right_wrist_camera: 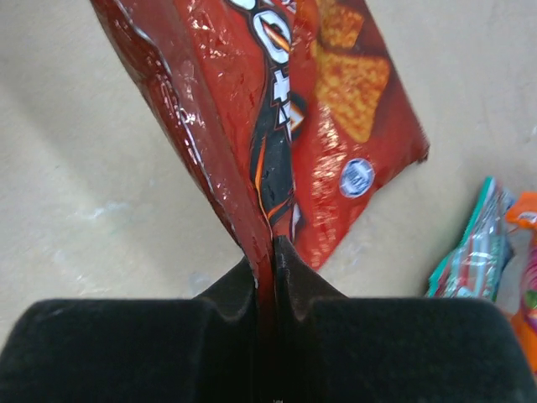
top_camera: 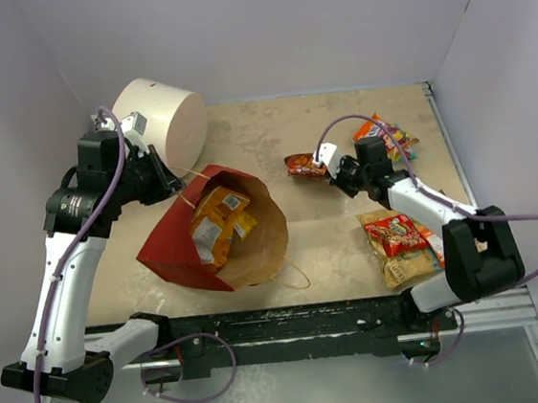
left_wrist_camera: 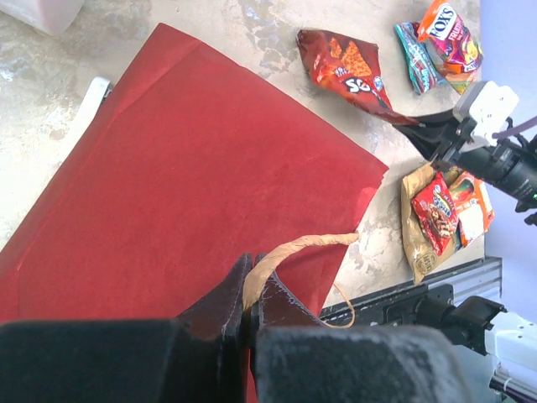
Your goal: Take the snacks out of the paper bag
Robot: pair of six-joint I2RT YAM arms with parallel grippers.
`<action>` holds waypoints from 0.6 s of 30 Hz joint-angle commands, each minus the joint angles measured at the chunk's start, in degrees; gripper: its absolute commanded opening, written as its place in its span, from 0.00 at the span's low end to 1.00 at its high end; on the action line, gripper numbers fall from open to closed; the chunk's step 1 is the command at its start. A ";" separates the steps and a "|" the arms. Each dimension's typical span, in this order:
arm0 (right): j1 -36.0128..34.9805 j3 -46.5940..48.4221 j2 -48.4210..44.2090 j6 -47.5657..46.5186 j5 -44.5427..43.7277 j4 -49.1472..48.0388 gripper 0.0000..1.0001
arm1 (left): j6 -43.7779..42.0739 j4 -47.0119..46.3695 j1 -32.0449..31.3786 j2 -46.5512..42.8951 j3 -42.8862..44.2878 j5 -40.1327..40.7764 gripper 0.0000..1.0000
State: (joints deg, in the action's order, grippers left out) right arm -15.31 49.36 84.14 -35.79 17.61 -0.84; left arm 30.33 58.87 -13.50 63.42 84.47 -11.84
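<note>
Red packet (right_wrist_camera: 336, 101), light slippery foil, is pinched edgewise by right gripper (right_wrist_camera: 267, 252); handle (left_wrist_camera: 294, 248) of paper bag (left_wrist_camera: 193, 185) is clamped by left gripper (left_wrist_camera: 249, 315) at ten o'clock.

The paper bag (top_camera: 173, 250) lay on its side on the table (top_camera: 281, 128), left of middle; packets (top_camera: 216, 224) lay in its mouth; a drum (top_camera: 166, 116) stood behind it; a single packet (top_camera: 304, 165) lay to its right; a far pile (top_camera: 387, 136) lay farther right; a near pile (top_camera: 401, 243) lay before that.
</note>
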 commanded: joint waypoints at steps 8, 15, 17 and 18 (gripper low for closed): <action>-0.06 -5.66 -17.98 16.51 9.36 5.55 0.36 | -0.85 -2.29 0.49 -1.06 0.34 -1.41 0.00; -8.01 -8.68 -33.58 29.00 14.48 2.44 0.54 | -1.03 -2.17 0.49 -3.37 -1.63 -3.59 0.00; -12.55 -8.91 -34.33 29.36 14.25 1.06 0.59 | -1.23 -1.57 0.51 -4.28 -1.89 -4.32 0.00; -14.45 -9.00 -34.15 28.90 14.94 0.29 0.62 | -1.31 -1.23 0.49 -4.70 -2.13 -4.72 0.00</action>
State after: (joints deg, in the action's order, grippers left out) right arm -23.35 41.34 50.78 -11.86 28.73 2.98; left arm 30.35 58.65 -13.50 61.12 82.83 -14.28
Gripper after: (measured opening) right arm 0.582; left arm 0.009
